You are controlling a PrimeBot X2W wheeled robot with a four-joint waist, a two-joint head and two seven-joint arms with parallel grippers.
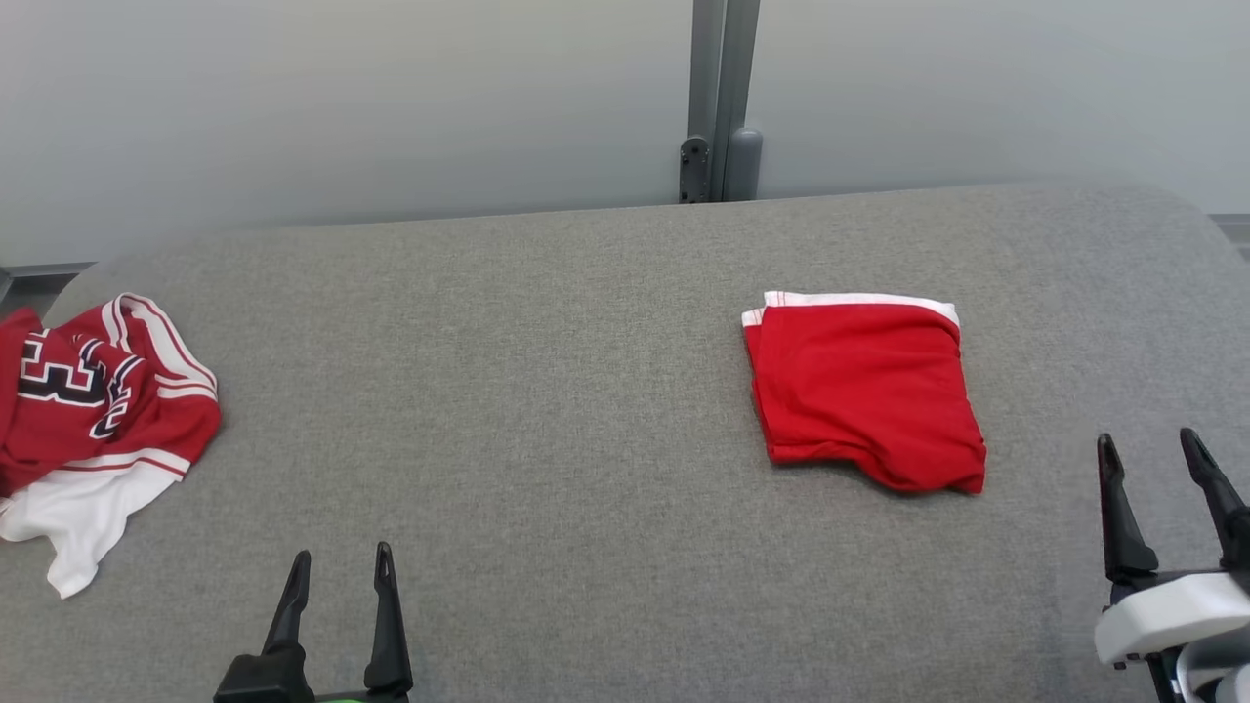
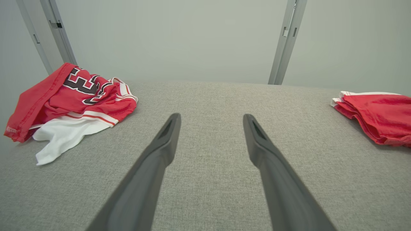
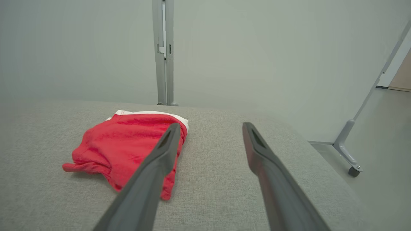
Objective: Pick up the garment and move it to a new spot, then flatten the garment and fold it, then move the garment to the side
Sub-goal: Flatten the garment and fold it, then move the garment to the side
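A red garment (image 1: 864, 391) with a white band lies folded into a rough square on the right part of the grey padded table (image 1: 547, 391). It shows at the far right of the left wrist view (image 2: 379, 117) and left of centre in the right wrist view (image 3: 128, 149). My right gripper (image 1: 1152, 449) stands open, apart from the garment, to its right and nearer the front edge; its fingers (image 3: 257, 147) hold nothing. My left gripper (image 1: 342, 566) is open at the lower left, its fingers (image 2: 167, 134) over bare table.
A crumpled red and white jersey (image 1: 93, 400) with dark numerals lies at the table's left edge, also at the left of the left wrist view (image 2: 74, 102). A grey post (image 1: 718, 98) stands behind the table. The table's right edge drops to the floor beside a wheeled stand (image 3: 348, 157).
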